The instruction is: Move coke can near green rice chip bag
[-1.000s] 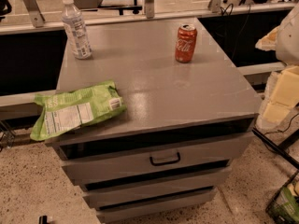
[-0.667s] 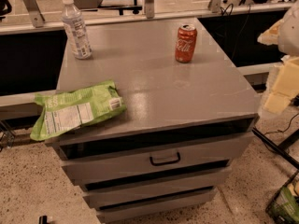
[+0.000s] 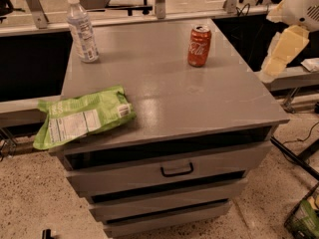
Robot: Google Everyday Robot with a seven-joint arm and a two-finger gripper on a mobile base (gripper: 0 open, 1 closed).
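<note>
The coke can (image 3: 199, 46) stands upright at the rear right of the tabletop (image 3: 169, 98). It is well apart from the green chip bag (image 3: 82, 116), which lies flat at the front left corner and overhangs the left edge. A clear plastic bottle (image 3: 82, 29) stands upright at the rear left corner. The pincer (image 3: 281, 54) is off the right side of the tabletop, touching nothing on it. It is spread wide. Below the tabletop, a drawer has a dark handle (image 3: 177, 171).

Gripper (image 3: 280, 55) (far right), open
</note>
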